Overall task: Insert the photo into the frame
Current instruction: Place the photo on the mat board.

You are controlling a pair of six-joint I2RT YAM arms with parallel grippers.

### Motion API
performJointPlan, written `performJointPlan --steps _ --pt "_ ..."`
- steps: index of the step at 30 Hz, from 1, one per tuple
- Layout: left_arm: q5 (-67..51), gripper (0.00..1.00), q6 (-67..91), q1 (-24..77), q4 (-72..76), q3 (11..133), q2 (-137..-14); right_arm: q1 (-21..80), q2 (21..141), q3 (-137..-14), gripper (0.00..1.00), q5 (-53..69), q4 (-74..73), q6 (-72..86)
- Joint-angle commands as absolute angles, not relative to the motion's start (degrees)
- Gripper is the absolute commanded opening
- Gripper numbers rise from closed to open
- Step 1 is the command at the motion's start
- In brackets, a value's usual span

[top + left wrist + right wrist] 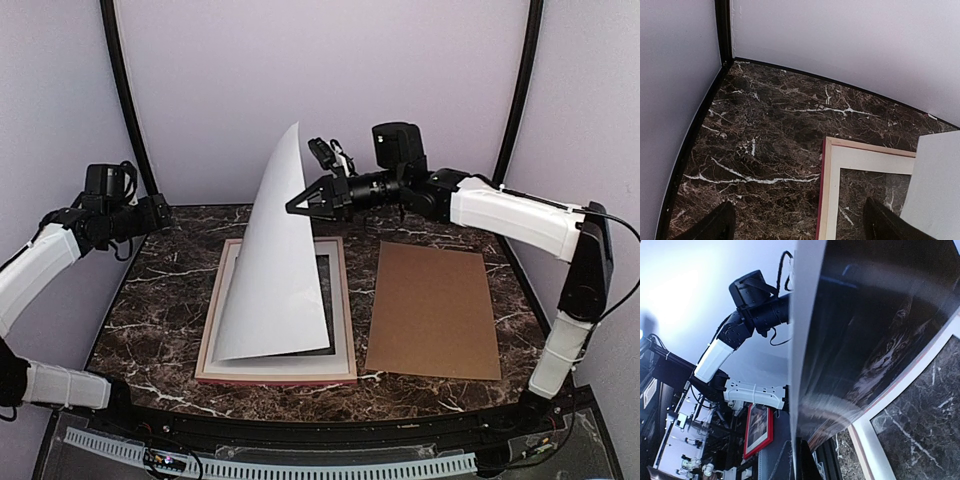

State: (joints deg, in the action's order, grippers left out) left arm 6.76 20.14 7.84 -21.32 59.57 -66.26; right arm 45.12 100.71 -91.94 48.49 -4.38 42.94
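The photo (272,270) stands curved upward with its white reverse toward the top camera. Its lower edge hangs above the frame (345,300), which lies flat with its pale wood side up. My right gripper (293,208) is shut on the photo's raised right edge. In the right wrist view the cat print (880,355) faces the camera and the fingertips (816,462) pinch the sheet's edge above the frame (865,440). My left gripper (160,214) hovers open at the far left, clear of the photo. Its view shows the frame's corner (832,165) and the photo (937,185).
A brown cardboard backing board (435,310) lies flat to the right of the frame. Dark marble tabletop (770,125) stretches left of the frame to the white walls. The left arm (755,305) shows beyond the sheet in the right wrist view.
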Motion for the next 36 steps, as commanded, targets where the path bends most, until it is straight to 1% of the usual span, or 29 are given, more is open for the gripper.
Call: performJointPlan --steps 1,4,7,13,22,26,29,36 --pt "11.1 0.91 19.9 7.3 -23.3 58.3 -62.7 45.5 105.3 -92.1 0.00 51.5 2.8 46.9" --pt "10.9 0.91 19.8 7.3 -23.1 57.7 -62.7 44.2 109.3 -89.8 0.00 51.6 4.8 47.9" --pt "9.7 0.91 19.9 7.3 -22.6 56.9 -63.5 41.8 112.2 -86.1 0.00 49.2 6.4 49.1" --pt "5.2 0.91 19.5 7.3 -20.5 55.8 -65.1 38.4 116.7 -82.2 0.00 44.9 5.0 48.2" --pt "1.4 0.92 19.8 7.3 -18.3 54.2 -65.8 37.2 121.9 -82.1 0.00 40.5 0.7 44.9" --pt "0.2 0.96 20.0 7.3 -17.7 53.6 -66.4 37.0 122.9 -83.0 0.00 38.4 -2.5 42.9" --pt "-2.5 0.97 20.2 7.4 -17.2 53.5 -66.6 36.9 123.2 -83.7 0.00 36.9 -4.7 41.2" --pt "-4.4 0.98 20.3 7.4 -16.7 53.4 -67.5 36.3 123.2 -84.0 0.00 36.1 -6.7 39.6"
